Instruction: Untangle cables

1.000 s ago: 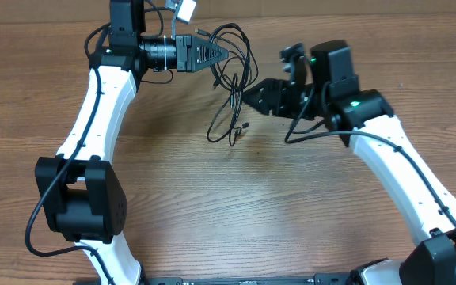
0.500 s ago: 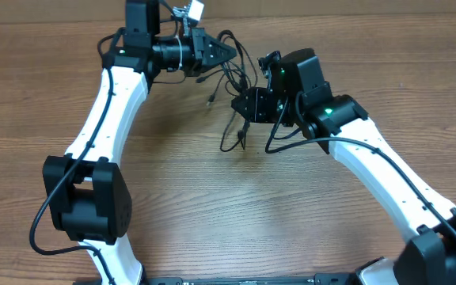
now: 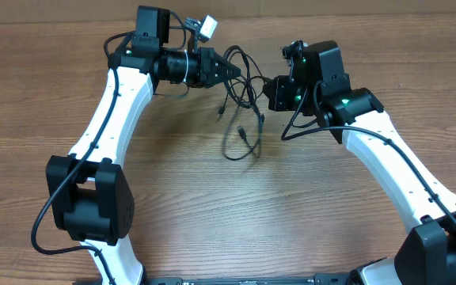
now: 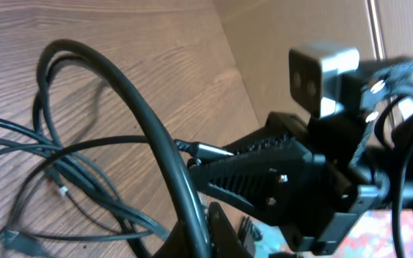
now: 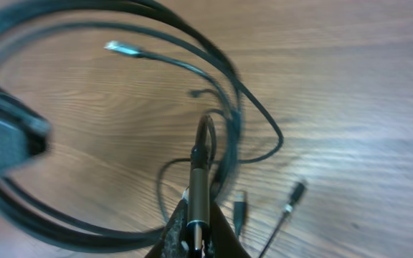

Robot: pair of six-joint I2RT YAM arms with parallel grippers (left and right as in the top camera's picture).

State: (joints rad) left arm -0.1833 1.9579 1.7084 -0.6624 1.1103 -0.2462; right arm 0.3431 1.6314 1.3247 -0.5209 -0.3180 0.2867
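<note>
The right gripper has drawn back toward the bench's right edge since half a second ago, and the loose loop sags lower. The tangled cables hang between both arms near the middle of the far edge of the bench. The left gripper has its jaws clamped on a thin black cable; the right jaws pinch a slim plug. Pulling further apart could cinch the crossing strands into a tighter knot, or drag the smooth plug out of its narrow hold.
</note>
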